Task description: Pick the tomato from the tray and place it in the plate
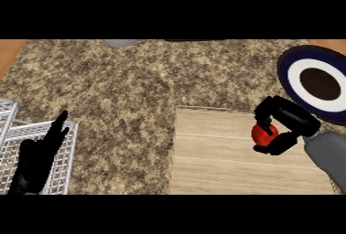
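Over the tray's right edge, toward its far corner: right hand [290,119] curled round the tomato [262,133], fingers and thumb closed on it, red showing between them. Tomato looks lifted off the wooden tray [216,160]; height is hard to judge from this steep view.

Plate [287,61] lies at the counter's [135,82] right edge, just past the tray's far right corner.

Judgement: carry phase. Keep the fingers closed, clear the plate's rim before lowering, and aim for its dark centre. Open only when low, since a round tomato likely rolls.

Left hand [34,164] open, fingers straight, resting at the near left corner over a wire rack [64,160].
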